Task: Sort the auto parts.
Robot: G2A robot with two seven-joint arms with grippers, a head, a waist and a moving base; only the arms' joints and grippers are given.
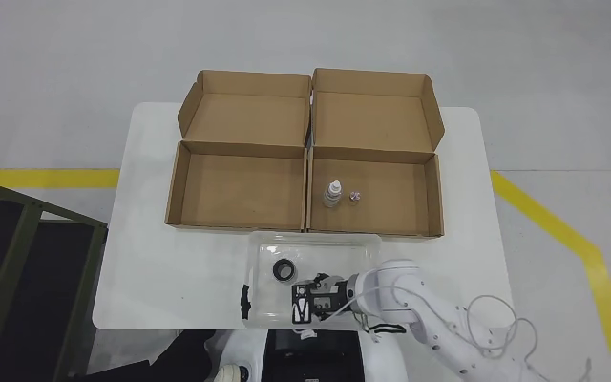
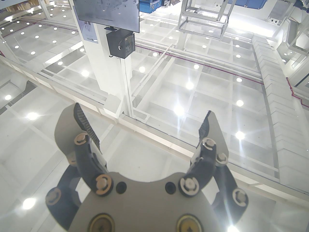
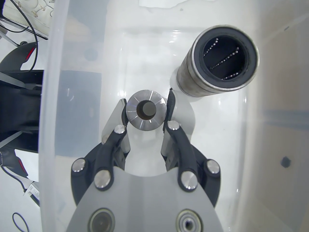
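The right gripper [image 3: 147, 97] is down inside the clear bin [image 1: 315, 235]. Its 2 fingers [image 3: 170, 105] are closed to a small gap, and the small metal ring [image 3: 146, 112] sits in that gap. Both fingers look like they touch the ring, 1 on each side. I think it has hold of the ring, but I cannot tell if the ring is off the bin floor yet.

A big round bearing [image 3: 217, 61] lies in the clear bin too, just beside the ring and not touching it.

The left gripper [image 2: 143, 117] is open wide and holds nothing. It points up at the ceiling, away from the clear bin.

2 brown boxes sit just behind the clear bin. The right box [image 1: 391, 196] has 2 parts in it: a white part [image 1: 331, 194] and a tiny part [image 1: 354, 197], close together near the side by the left box. The left box [image 1: 239, 191] has no parts in it.

So the job looks about half done. 2 parts are sorted. 2 parts are left in the clear bin: the ring and the big bearing. The ring looks like the next 1 to go. It needs to be lifted out of the clear bin and put in a box. Then the big bearing needs its turn.
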